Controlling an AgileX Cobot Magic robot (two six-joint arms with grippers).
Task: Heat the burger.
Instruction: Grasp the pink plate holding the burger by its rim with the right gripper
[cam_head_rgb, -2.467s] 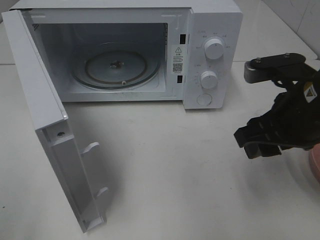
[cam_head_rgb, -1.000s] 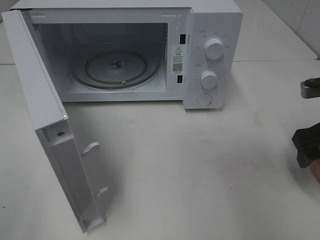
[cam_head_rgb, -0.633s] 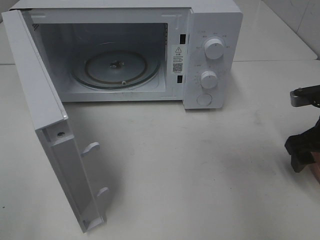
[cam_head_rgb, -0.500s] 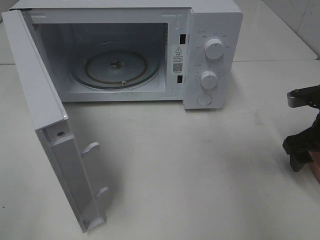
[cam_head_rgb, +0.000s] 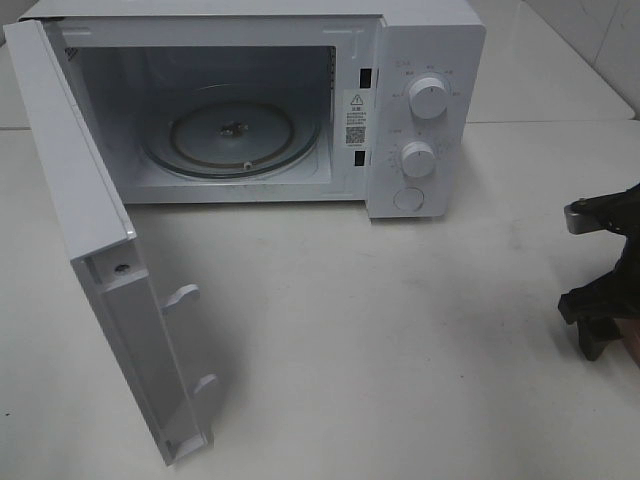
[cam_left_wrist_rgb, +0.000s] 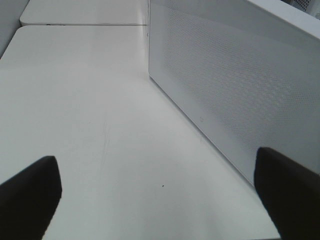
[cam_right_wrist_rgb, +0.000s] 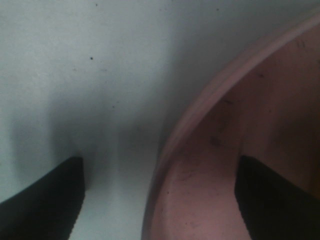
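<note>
The burger is out of view in all frames. The white microwave (cam_head_rgb: 430, 50) stands at the back with its door (cam_head_rgb: 95, 240) swung wide open to the left; its glass turntable (cam_head_rgb: 232, 135) is bare. My right gripper (cam_head_rgb: 600, 322) is low over the table at the right edge. In the right wrist view it (cam_right_wrist_rgb: 160, 200) is open, with the rim of a pink round plate (cam_right_wrist_rgb: 225, 165) between its fingers. My left gripper (cam_left_wrist_rgb: 160, 200) is open and empty over bare table beside the microwave's open door; it does not show in the exterior view.
Two knobs (cam_head_rgb: 428, 98) and a round button (cam_head_rgb: 408, 199) are on the microwave's right panel. The open door juts toward the table's front left. A white table (cam_head_rgb: 400, 330) lies in front of the oven.
My right gripper moved from the middle right out toward the right edge and lower, then edged slightly back left. The microwave and door did not move.
</note>
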